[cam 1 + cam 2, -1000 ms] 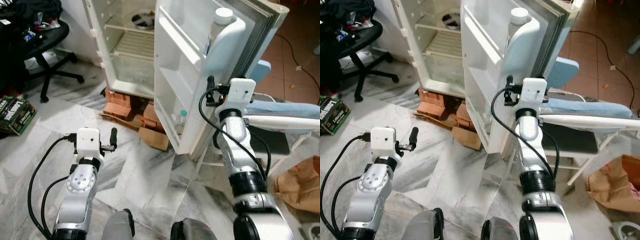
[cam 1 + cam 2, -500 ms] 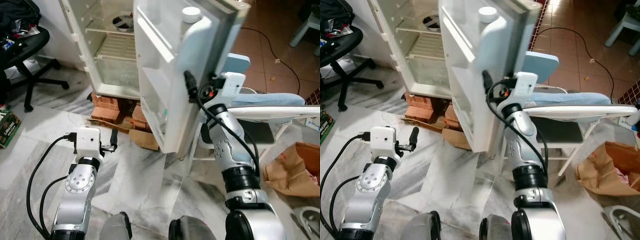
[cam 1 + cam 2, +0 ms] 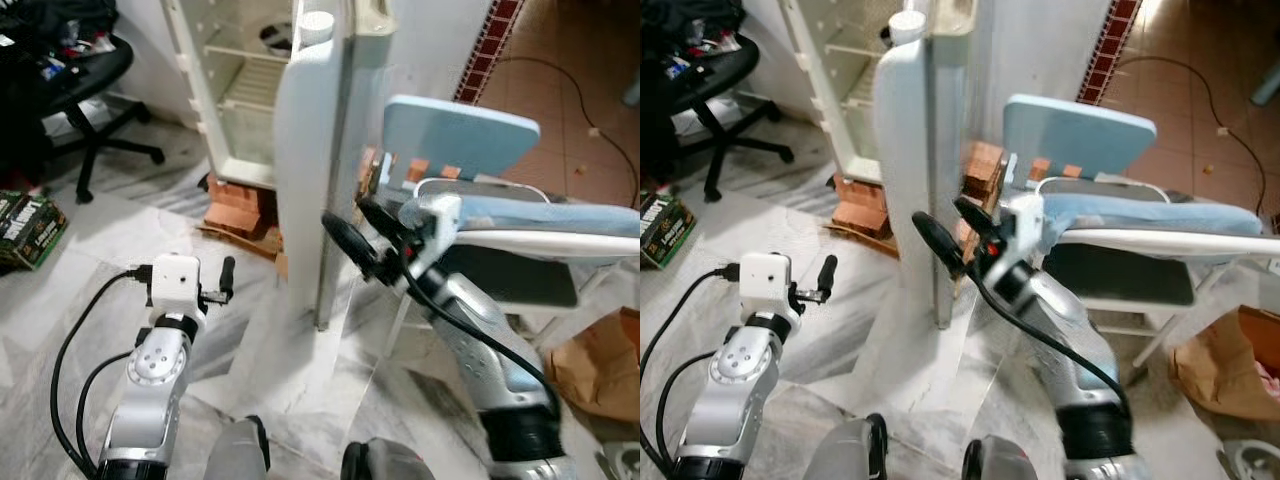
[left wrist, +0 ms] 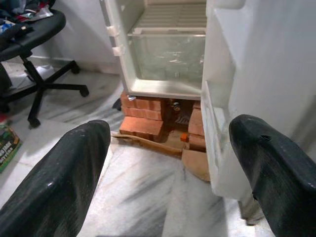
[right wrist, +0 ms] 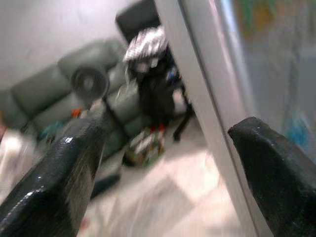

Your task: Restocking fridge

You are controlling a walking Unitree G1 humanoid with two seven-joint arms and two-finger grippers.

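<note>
Fridge [image 3: 245, 95]: stands on bricks [image 3: 237, 205], cabinet open, shelves visible inside.
Fridge door [image 3: 310, 170]: seen edge-on, swung out from the cabinet; white bottle cap [image 3: 316, 22] shows at its top edge.
Right gripper [image 3: 362, 238]: fingers spread wide, both on the door's outer side.
Left gripper [image 3: 222, 280]: fingers wide apart, held low over the marble floor [image 3: 60, 290], apart from the door.
Office chair [image 3: 85, 90]: left of the fridge.
Blue chair [image 3: 470, 135]: right of the door.
</note>
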